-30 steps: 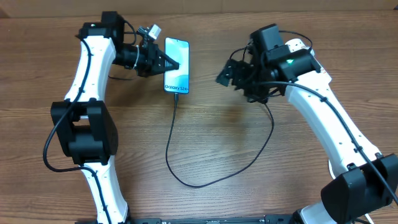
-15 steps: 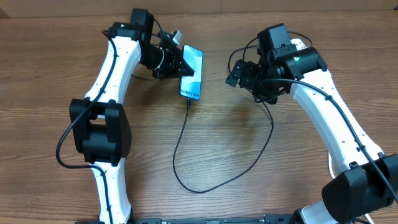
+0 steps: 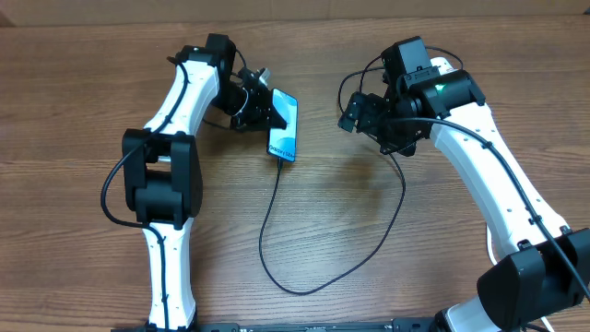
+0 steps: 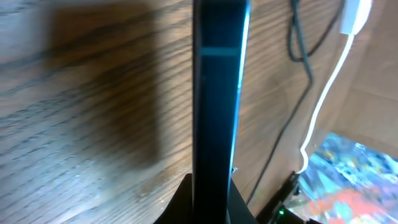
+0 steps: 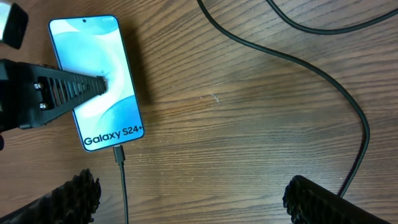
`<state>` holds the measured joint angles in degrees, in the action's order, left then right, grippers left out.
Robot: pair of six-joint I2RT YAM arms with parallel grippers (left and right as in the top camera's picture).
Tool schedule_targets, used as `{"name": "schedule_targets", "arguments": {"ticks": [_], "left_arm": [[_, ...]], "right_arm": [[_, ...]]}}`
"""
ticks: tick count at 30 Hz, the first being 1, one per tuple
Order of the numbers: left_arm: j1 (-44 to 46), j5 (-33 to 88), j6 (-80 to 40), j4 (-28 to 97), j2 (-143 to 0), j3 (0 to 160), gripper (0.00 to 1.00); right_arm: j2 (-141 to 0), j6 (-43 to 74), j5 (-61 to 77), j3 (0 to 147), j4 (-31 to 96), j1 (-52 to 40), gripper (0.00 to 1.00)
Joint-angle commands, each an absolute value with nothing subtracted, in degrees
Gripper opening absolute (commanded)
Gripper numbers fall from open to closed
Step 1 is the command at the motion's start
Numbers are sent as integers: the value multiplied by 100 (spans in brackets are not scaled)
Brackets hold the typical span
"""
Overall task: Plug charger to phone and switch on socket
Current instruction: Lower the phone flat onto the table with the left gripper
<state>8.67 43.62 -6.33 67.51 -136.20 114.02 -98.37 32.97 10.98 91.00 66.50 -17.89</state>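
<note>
"Phone [image 3: 284,124], the slim glass slab with the glowing light-blue screen: where?"

"Left of centre over the wood-grain surface [image 3: 369,231], long axis running away from the robot. The left pincer [image 3: 267,109] pinches it from its left side. A thin black cable [image 3: 267,231] meets its near end."

"Right pincer [image 3: 355,112]?"

"Spread wide, empty, off to the phone's right. The white socket I can't make out."

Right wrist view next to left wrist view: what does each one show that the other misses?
Only right wrist: the phone's lit screen reading Galaxy S24+, the left hand clamped across it, the charger plugged in below. Only left wrist: the phone edge-on and a white lead. Both: phone, the charger's black cable, wooden table.
</note>
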Motion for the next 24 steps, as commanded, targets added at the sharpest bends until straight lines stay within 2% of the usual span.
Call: {"name": "schedule_targets", "arguments": {"ticks": [1,11,24], "left_arm": [[958,4289,-777,6744,-13655,11454,4],[1026,4276,-775,6307,-13933,11452,4],[1026,3684,-840,6099,-13939,11452,5]], "right_arm": [[-9797,3253,991,9260,6632,-1776,96],[-9797,3251,991,9260,6676,-1776,96],[-9797,3253,989,9260,6632,-1776,96]]}}
